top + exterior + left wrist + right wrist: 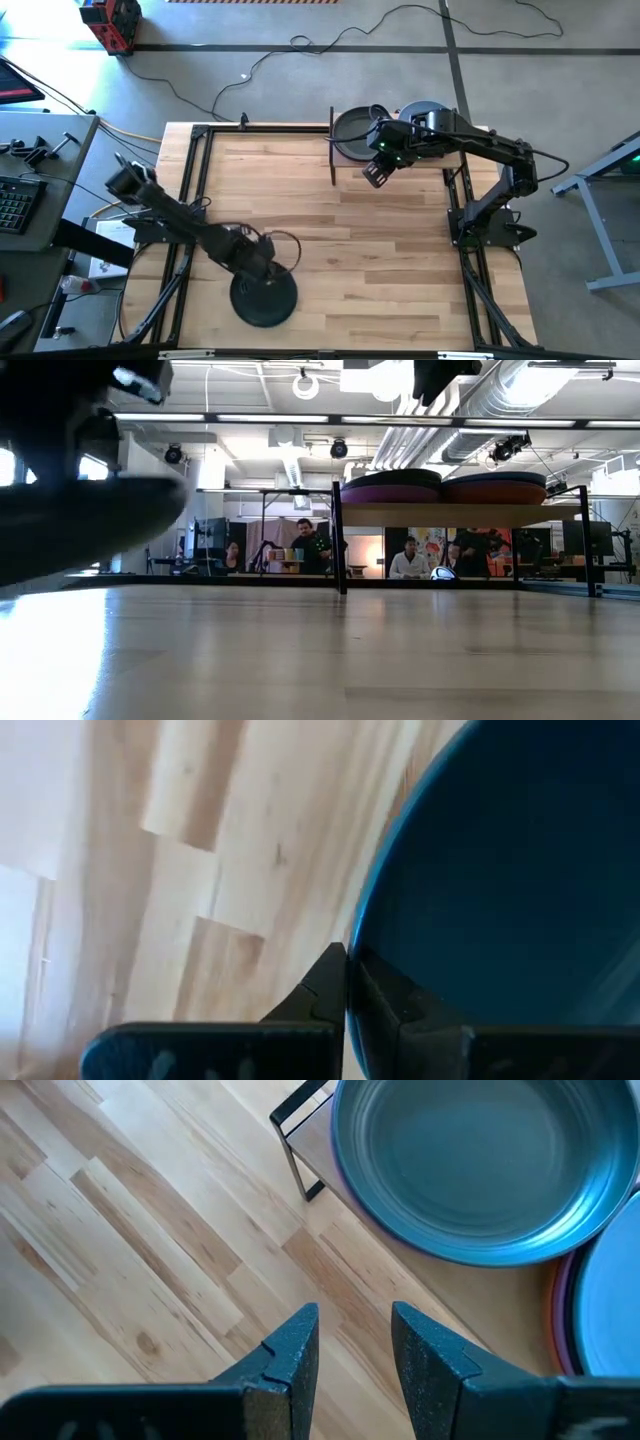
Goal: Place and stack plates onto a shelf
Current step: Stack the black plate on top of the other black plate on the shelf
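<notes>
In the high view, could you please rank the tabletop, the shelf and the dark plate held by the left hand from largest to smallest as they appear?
1. tabletop
2. shelf
3. dark plate, gripped by the left hand, though being lifted nearer the camera may enlarge it slightly.

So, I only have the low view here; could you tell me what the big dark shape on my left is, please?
Observer: It is a dark plate, far from the shelf. The left gripper is shut on its rim.
Operator: Thank you. Where is the right gripper?
Observer: The right gripper is open and empty, above the tabletop just in front of the shelf.
Operator: And what tops the stack beside it?
Observer: A grey top plate, face up with nothing in it.
</notes>
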Available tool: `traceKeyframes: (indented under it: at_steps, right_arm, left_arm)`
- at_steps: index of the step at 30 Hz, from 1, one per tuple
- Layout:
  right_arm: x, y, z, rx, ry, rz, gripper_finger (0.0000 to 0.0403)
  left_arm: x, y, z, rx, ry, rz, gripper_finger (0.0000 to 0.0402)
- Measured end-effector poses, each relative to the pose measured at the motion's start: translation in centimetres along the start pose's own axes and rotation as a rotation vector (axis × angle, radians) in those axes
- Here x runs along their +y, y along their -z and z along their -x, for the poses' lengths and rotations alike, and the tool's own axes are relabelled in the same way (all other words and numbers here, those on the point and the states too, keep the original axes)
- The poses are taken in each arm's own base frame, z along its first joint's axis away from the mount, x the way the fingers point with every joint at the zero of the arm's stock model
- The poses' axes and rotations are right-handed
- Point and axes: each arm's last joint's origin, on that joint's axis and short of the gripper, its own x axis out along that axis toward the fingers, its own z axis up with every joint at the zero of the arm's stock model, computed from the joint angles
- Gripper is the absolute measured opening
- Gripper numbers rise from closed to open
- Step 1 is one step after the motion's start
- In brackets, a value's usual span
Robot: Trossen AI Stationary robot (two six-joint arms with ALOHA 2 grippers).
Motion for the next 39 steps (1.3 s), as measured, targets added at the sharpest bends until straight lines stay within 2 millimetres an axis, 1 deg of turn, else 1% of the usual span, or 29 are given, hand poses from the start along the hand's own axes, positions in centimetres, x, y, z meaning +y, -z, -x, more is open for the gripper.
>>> traceKeyframes:
  at_steps: [6,11,14,18,21,24,30,33,36,39]
  right_arm:
    - [-0.1,0.1,0.0,0.011,0.007,0.003,0.0108]
    - [-0.1,0.1,0.0,0.002,0.021,0.003,0.0108]
    - [-0.3,-0.2,-0.1,-0.018,0.035,0.001,0.0108]
    - [-0.6,-0.8,-0.2,-0.057,0.026,-0.005,0.0108]
    - [-0.8,-1.5,-0.2,-0.102,0.011,-0.003,0.0108]
    - [-1.0,-2.2,-0.2,-0.165,0.013,0.003,0.0108]
    - [-1.6,-3.9,-0.1,-0.31,0.057,0.031,0.0108]
    - [-2.0,-4.8,-0.1,-0.367,0.052,0.031,0.0108]
    - [-2.5,-5.6,0.0,-0.428,0.043,0.0,0.0108]
    - [-2.9,-6.3,0.1,-0.468,0.036,0.034,0.0108]
  left_arm:
    - [2.2,-0.2,2.9,-0.115,0.033,0.098,0.0001]
    - [4.3,-0.5,4.8,-0.2,0.051,0.209,0.0001]
    - [5.9,-1.0,5.6,-0.248,0.055,0.325,0.0001]
    - [8.4,-2.0,6.2,-0.286,0.067,0.529,0.0001]
    - [10.3,-2.8,6.6,-0.314,0.061,0.621,0.0001]
    - [12.0,-3.8,7.2,-0.341,0.044,0.659,0.0001]
    - [15.5,-6.2,10.0,-0.487,0.019,0.685,0.0001]
    - [17.7,-6.7,11.0,-0.531,-0.032,0.712,0.0]
    - [19.7,-7.0,11.6,-0.561,-0.094,0.737,0.0]
    - [21.5,-7.3,12.2,-0.609,-0.144,0.749,0.0]
